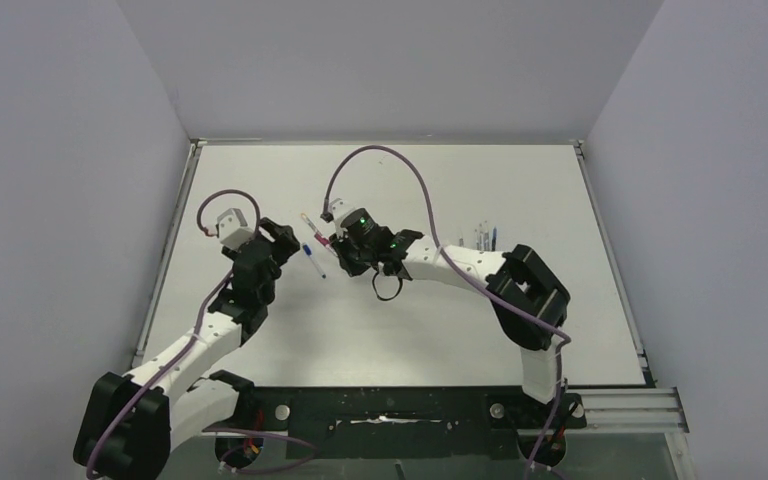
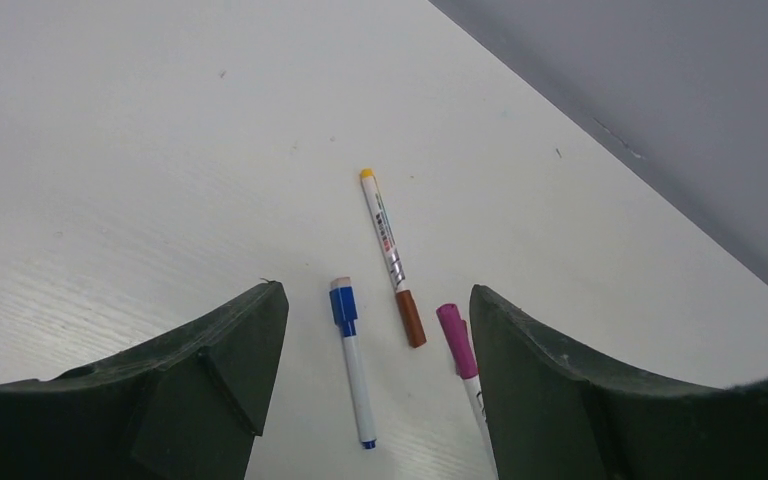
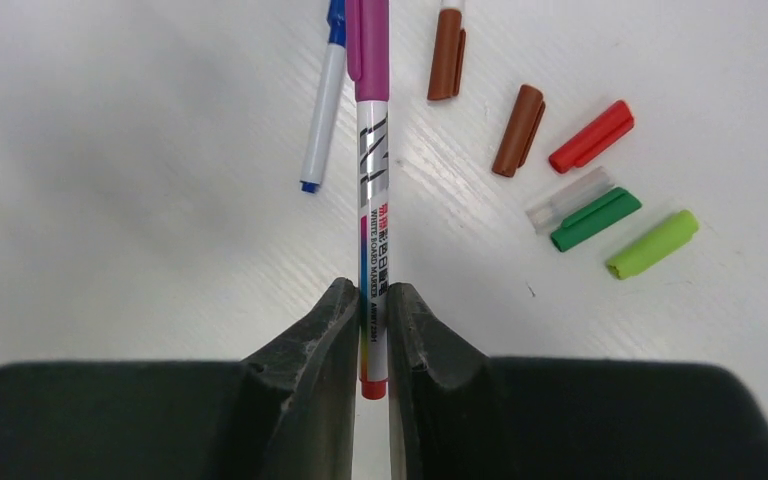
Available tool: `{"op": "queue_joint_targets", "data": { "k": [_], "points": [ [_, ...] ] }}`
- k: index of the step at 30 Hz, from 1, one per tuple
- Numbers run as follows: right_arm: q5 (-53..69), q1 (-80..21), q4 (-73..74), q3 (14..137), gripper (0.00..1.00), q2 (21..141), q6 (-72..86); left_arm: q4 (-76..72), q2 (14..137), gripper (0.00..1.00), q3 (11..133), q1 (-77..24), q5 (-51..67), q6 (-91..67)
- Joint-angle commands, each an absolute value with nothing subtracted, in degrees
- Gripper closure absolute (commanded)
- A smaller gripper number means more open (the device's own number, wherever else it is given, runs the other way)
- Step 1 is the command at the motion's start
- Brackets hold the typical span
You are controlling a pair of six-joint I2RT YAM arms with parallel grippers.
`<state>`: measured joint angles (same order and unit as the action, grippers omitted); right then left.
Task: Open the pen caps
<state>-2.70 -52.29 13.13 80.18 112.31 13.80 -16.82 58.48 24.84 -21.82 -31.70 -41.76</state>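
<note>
Uncapping the next pen: clamping right gripper (image 3: 372,300) tight on magenta pen (image 3: 372,190) barrel, cap (image 3: 370,45) pointing to 12 o'clock, holding left gripper (image 2: 378,295) wide open beside that cap, likely needing closure there and a straight pull, leaving loose caps (image 3: 595,220) at 2 o'clock.

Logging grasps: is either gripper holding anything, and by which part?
Right gripper pinches the magenta-capped pen at its barrel's tail end, opposite the cap. Left gripper is open, holding nothing.
</note>
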Motion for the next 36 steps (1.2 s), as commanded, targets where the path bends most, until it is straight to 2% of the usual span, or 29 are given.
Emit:
{"op": "queue_joint_targets", "data": {
  "k": [1, 9, 24, 36],
  "points": [
    [-2.29, -53.41, 5.31, 77.26, 1.0, 104.46, 13.56, -24.23, 60.05, 0.32, 26.61, -22.15, -23.53, -42.09],
    [-1.89, -54.3, 1.25, 72.5, 1.0, 99.8, 14.41, -33.6, 61.48, 0.3, 23.9, -20.78, -10.34, -47.52],
    [-3.97, -56.04, -4.13, 67.32, 1.0, 95.01, 15.32, -46.94, 68.98, 0.32, 19.07, -12.64, 4.85, -59.54],
    [-2.72, -56.84, -4.43, 69.43, 1.0, 98.11, 14.83, -54.17, 72.87, 0.38, 17.54, -10.82, 9.76, -63.29]
  ]
}}
